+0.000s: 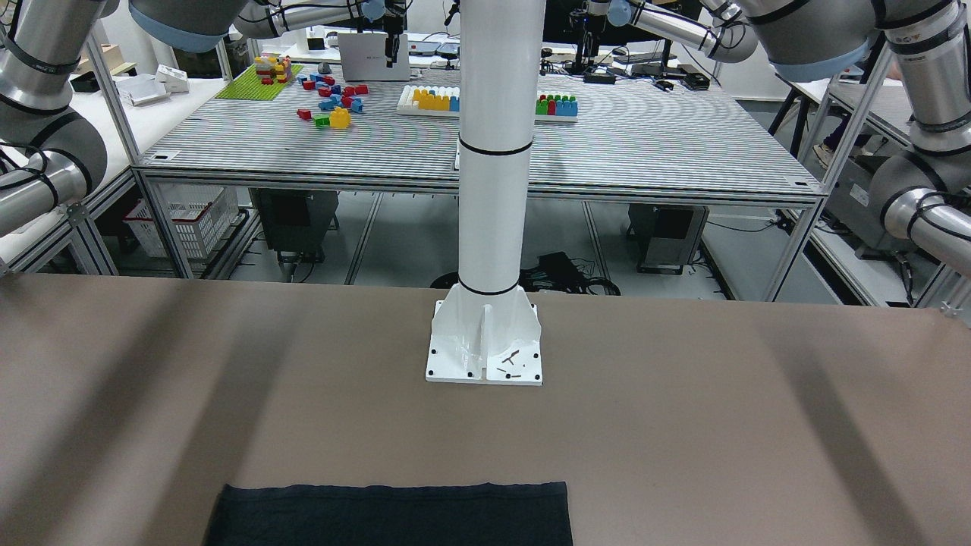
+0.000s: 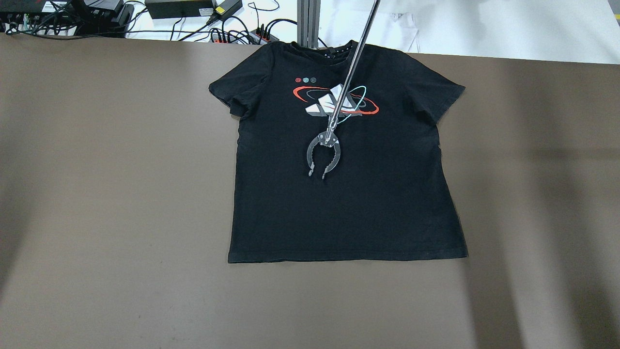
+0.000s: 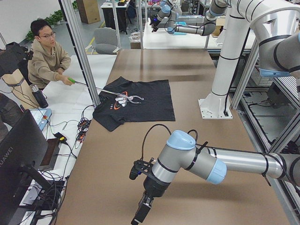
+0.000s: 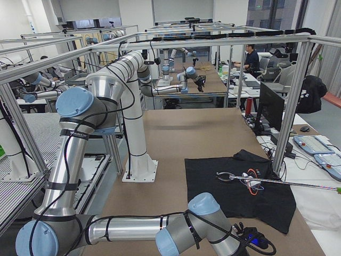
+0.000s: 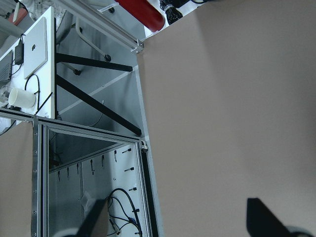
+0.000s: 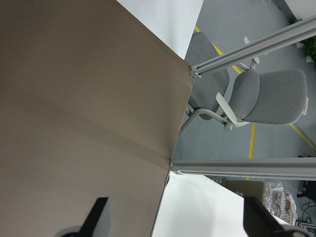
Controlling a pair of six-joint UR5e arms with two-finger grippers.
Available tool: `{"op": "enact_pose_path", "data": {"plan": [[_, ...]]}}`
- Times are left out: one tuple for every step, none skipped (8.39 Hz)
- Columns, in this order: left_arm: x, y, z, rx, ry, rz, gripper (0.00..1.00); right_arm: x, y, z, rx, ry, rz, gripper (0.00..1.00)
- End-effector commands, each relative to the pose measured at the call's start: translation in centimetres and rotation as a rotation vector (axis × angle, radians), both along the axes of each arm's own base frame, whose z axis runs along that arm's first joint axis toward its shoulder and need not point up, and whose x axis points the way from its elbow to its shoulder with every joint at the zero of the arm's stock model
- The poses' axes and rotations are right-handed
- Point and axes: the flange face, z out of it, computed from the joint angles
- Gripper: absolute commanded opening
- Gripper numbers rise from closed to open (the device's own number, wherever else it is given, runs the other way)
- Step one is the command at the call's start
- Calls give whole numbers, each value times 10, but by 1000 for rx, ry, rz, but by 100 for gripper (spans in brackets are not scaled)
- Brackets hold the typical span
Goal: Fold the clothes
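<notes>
A black T-shirt (image 2: 348,208) with a red and white chest print lies flat on the brown table, collar at the far edge and hem toward the robot. Only its hem end (image 1: 391,516) shows in the front-facing view. It also shows in the left view (image 3: 152,103) and the right view (image 4: 213,197). My left gripper (image 5: 180,222) is open and empty, over bare table near a table corner, far from the shirt. It hangs high near the table's end in the left view (image 3: 143,211). My right gripper (image 6: 177,219) is open and empty over the table's other end.
An operator (image 3: 47,61) holds a long metal reacher tool (image 2: 323,155) with its claw open over the shirt's middle. The white pole's base plate (image 1: 485,356) is bolted to the table on the robot's side. Cables and power strips (image 2: 218,29) lie beyond the far edge.
</notes>
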Motion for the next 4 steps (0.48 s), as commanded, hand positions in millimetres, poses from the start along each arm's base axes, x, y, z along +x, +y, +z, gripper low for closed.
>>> {"op": "enact_pose_path", "data": {"plan": [[0, 5, 6, -8, 1, 0, 100, 0, 2, 1, 0, -1, -2, 95], [1, 2, 4, -5, 2, 2, 100, -1, 3, 2, 1, -1, -2, 95], [1, 2, 6, -10, 1, 1, 100, -1, 3, 3, 0, -4, -4, 95], [1, 8, 18, -29, 3, 1, 100, -2, 7, 6, -5, -5, -6, 95]]}}
